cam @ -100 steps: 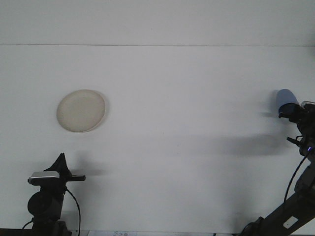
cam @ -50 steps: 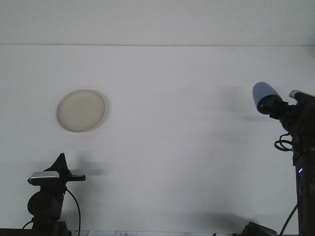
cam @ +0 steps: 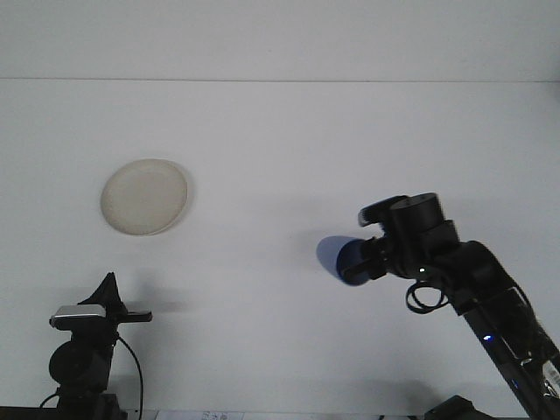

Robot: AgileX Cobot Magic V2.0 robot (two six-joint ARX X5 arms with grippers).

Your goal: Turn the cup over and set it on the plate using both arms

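The right gripper (cam: 366,259) holds a smooth, rounded blue plastic cup (cam: 338,260) sideways above the matte white worktop (cam: 280,157), fingers closed on its rim end. A round cream plate (cam: 144,196) lies well left. The left gripper (cam: 109,293) rests low; its fingers are closed.

The round blue plastic cup (cam: 339,261) in my right hand (cam: 372,254) looks smooth with a soft sheen. My hand itself is matt black, plastic by the look of it. Over at ten o'clock, the round cream plate (cam: 145,197) seems smooth and dull-glazed. The white counter (cam: 280,149) beneath looks matt and even.
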